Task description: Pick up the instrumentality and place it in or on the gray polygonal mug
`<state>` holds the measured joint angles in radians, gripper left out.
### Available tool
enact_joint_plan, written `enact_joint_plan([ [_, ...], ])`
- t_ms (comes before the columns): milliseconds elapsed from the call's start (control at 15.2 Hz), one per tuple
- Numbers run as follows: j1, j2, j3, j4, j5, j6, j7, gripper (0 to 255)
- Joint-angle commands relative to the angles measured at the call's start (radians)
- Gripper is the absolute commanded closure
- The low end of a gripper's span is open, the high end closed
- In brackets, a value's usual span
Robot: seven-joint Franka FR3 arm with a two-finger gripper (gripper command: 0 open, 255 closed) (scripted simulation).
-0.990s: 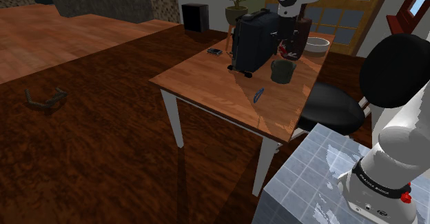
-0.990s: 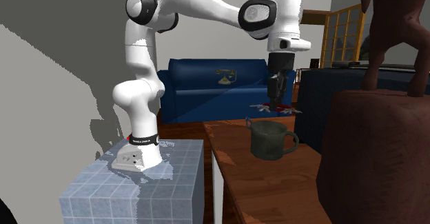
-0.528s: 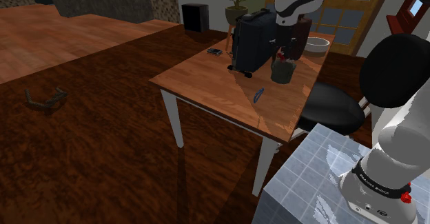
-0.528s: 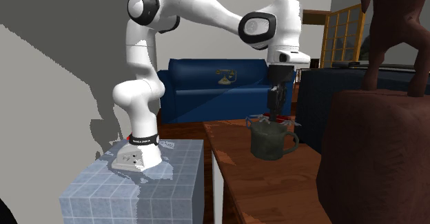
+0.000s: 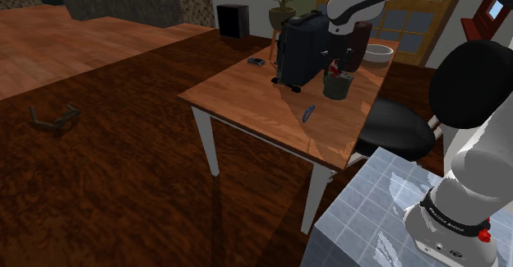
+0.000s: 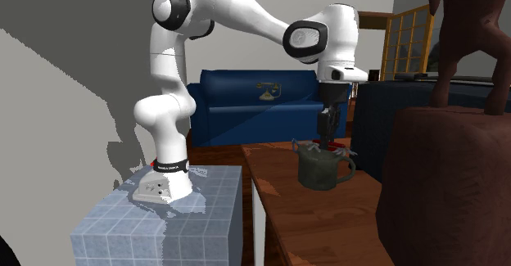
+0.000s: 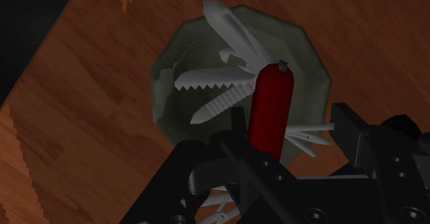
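One red-handled pocket knife with fanned grey blades (image 7: 272,105) lies loose between the open jaws of your all-black gripper (image 7: 279,150), resting on the mouth of the grey-green polygonal mug (image 7: 313,57), upper right in the shoulder view. It is centred there, I judge, so release drops it inside.

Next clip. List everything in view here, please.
pocket knife: one, red with grey blades, at mug's mouth
mug: one, grey-green, on table
table: one, wooden top, white legs
case: one, black, on table beside mug
bowl: one, white, table's far end
stool: one, black, beside table
glasses: one, dark, on floor
sofa: one, blue, beyond arm
stand: one, pale blue, under arm
arm: one, white, over table
pincer: one, black, open around pocket knife
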<state>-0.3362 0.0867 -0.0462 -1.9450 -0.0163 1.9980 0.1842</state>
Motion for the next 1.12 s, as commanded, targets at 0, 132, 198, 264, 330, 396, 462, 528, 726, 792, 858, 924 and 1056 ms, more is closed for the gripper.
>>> enact_joint_plan([
  [0, 0.000, 0.000, 0.000, -0.001, 0.000, 0.000, 0.000, 255],
  [132, 0.000, 0.000, 0.000, -0.001, 0.000, 0.000, 0.000, 0],
  [198, 0.000, 0.000, 0.000, -0.001, 0.000, 0.000, 0.000, 0],
  [264, 0.000, 0.000, 0.000, -0.001, 0.000, 0.000, 0.000, 0],
  [330, 0.000, 0.000, 0.000, -0.001, 0.000, 0.000, 0.000, 0],
  [396, 0.000, 0.000, 0.000, -0.001, 0.000, 0.000, 0.000, 0],
  [462, 0.000, 0.000, 0.000, -0.001, 0.000, 0.000, 0.000, 0],
  [528, 0.000, -0.008, 0.000, 0.023, 0.000, -0.032, 0.000, 0],
  [726, 0.001, -0.024, 0.001, 0.099, 0.000, -0.123, 0.000, 0],
  [792, 0.001, -0.024, 0.001, 0.099, 0.000, -0.123, 0.000, 0],
  [858, 0.001, -0.024, 0.001, 0.098, 0.000, -0.123, 0.000, 0],
  [924, 0.001, -0.024, 0.001, 0.099, 0.000, -0.123, 0.000, 0],
  [1056, 0.001, -0.024, 0.001, 0.099, 0.000, -0.123, 0.000, 0],
])
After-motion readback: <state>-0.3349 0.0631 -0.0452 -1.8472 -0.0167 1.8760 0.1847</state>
